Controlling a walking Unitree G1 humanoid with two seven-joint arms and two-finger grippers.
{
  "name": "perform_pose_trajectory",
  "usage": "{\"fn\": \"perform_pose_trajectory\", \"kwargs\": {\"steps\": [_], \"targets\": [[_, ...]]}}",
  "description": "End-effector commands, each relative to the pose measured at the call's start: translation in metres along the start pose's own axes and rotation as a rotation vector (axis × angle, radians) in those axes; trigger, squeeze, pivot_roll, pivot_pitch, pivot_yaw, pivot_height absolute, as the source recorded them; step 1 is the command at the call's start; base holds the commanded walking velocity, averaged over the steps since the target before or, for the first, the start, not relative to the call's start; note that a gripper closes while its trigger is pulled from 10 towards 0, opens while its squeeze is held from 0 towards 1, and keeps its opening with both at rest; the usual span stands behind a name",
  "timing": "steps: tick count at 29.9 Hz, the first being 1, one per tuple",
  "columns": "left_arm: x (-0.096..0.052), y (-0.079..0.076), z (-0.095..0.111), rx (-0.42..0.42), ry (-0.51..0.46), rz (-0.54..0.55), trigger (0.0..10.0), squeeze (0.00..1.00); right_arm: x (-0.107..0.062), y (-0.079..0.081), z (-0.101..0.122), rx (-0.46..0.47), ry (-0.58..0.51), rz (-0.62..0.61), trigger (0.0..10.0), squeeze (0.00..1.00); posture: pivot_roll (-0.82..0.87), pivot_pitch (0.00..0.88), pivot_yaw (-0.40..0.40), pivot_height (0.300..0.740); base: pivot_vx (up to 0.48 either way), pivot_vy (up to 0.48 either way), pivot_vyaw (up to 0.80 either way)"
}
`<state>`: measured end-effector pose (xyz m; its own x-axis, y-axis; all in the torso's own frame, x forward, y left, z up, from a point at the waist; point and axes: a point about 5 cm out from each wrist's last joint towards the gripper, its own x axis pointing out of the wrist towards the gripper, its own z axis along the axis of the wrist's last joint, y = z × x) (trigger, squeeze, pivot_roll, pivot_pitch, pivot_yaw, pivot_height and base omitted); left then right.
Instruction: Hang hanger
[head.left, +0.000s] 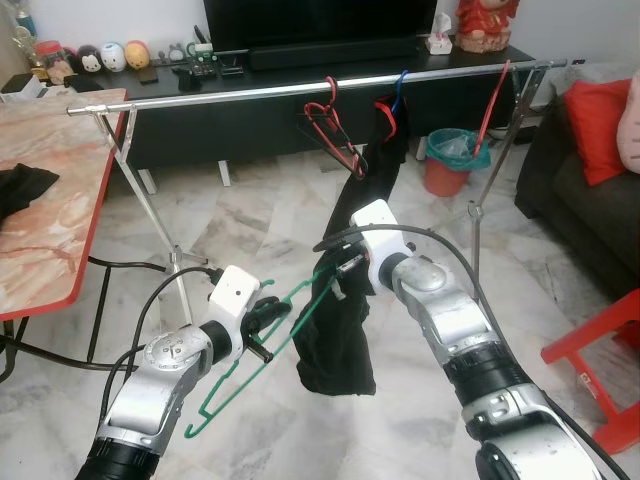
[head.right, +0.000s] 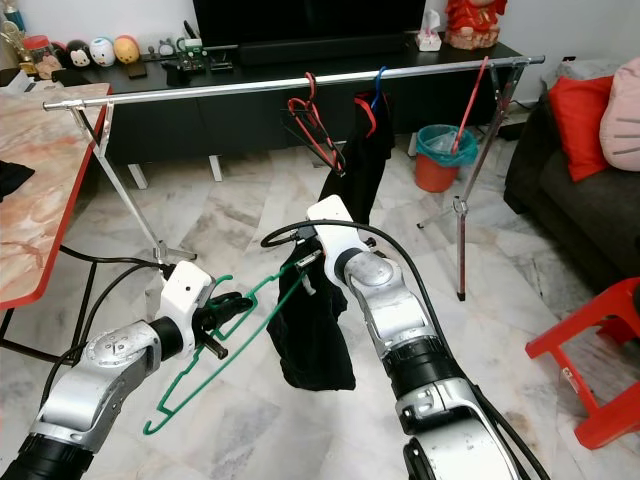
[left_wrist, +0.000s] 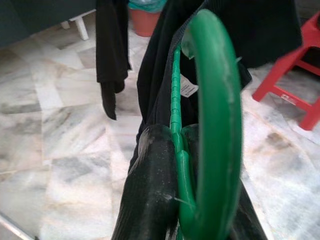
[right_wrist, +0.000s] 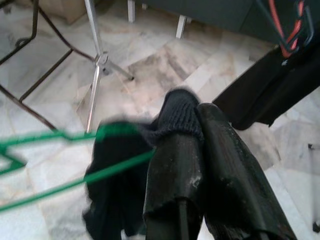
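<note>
Green plastic hanger (head.left: 262, 350): smooth, slightly glossy, ribbed along the inner edge in left wrist view. Black cloth garment (head.left: 338, 340): matt, soft knit, ribbed neckline pinched in right claw (right_wrist: 200, 131). Left claw (left_wrist: 172, 150) fingers: black, matt, scuffed rubbery surface. Long silver metal rail (head.left: 300, 88): polished, shiny. Marble-look floor (head.left: 250, 225): glossy tiles. Red-edged desk (head.left: 50, 190): smooth, glossy marbled top. Arm shells: brushed silver metal, white plastic caps.

Green hanger (head.left: 262, 345): far end hidden inside black garment (head.left: 335, 340). Sofa (head.left: 590, 200), red stool (head.left: 605, 350) cut by frame edge.
</note>
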<state>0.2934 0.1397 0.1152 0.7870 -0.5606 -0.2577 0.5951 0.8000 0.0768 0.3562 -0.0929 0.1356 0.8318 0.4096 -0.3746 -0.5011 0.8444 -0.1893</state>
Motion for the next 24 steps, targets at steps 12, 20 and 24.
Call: {"fn": "perform_pose_trajectory", "kwargs": {"steps": [12,20,24], "targets": [[-0.007,-0.021,0.005,-0.023,-0.008,-0.229,10.0,0.0,-0.006,0.006,0.023,-0.069,-0.065,0.019,10.0,0.0,0.0,0.0,-0.019,0.728,0.0,0.0,0.0],[-0.012,-0.029,0.004,-0.031,0.003,-0.336,10.0,0.0,-0.005,0.015,0.032,-0.098,-0.108,0.074,10.0,0.0,0.0,0.0,-0.017,0.728,0.0,0.0,0.0],[-0.012,-0.028,0.004,-0.025,0.024,-0.323,10.0,0.0,-0.007,0.022,0.041,-0.11,-0.124,0.107,10.0,0.0,0.0,0.0,-0.015,0.728,0.0,0.0,0.0]]}}
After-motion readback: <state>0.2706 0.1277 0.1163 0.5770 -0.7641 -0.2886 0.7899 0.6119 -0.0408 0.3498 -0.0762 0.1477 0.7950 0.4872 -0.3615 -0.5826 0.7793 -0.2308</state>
